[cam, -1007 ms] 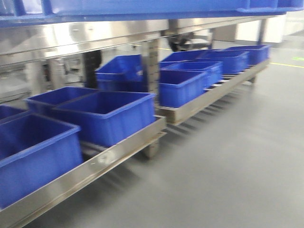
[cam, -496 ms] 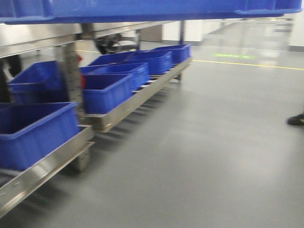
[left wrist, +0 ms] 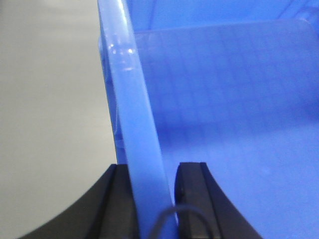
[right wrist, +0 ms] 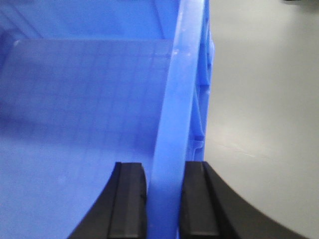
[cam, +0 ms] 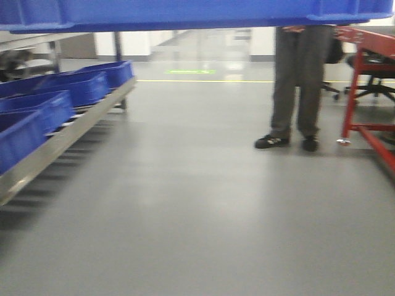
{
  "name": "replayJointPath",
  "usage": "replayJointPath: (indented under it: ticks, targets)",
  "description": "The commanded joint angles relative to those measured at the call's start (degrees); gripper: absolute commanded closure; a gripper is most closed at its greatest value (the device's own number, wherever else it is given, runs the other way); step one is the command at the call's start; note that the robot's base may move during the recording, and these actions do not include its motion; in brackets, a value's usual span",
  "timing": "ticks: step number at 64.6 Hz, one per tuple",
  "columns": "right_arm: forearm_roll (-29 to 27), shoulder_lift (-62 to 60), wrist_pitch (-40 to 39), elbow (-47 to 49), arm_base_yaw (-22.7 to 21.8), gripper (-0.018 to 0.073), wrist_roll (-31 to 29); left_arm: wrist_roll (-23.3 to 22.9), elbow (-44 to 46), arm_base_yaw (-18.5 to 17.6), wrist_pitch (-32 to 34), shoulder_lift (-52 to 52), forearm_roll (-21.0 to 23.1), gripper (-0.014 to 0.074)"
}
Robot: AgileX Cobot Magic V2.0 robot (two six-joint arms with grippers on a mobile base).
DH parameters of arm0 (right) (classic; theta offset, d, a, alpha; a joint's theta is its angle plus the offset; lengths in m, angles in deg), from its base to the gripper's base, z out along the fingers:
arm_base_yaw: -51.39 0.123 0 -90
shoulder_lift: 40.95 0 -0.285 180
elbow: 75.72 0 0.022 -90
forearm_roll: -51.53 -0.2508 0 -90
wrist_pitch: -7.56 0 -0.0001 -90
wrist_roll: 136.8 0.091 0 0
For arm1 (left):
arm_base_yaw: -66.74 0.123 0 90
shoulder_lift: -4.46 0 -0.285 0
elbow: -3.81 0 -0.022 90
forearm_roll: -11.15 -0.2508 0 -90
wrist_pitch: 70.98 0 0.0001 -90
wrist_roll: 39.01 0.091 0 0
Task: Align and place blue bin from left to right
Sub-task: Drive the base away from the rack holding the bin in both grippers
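blue bin | held up, long axis 9–3 o'clock | left hand pinching its 9 o'clock rim | right hand pinching 3 o'clock rim | both equally near

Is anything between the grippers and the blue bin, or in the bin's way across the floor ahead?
Nothing at the grasp: the left gripper and right gripper each clamp the rim of the blue bin. Ahead, a person stands on the floor right of centre, beside a red frame. The drop-off spot isn't visible.
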Motion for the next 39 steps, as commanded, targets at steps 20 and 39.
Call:
replayJointPath:
  ticks: [20,39]
  targets:
    - [0.5,-1.7,-4.7,0.7,-0.1,0.0631,-0.9,0.6,1.0,0.2,3.8,1.6,-0.3,0.0708]
    - [0.5,-1.7,-4.7,0.7,-0.1,0.0631,-0.9,0.6,1.0,0.2,3.9,1.6,-0.3,0.0708]
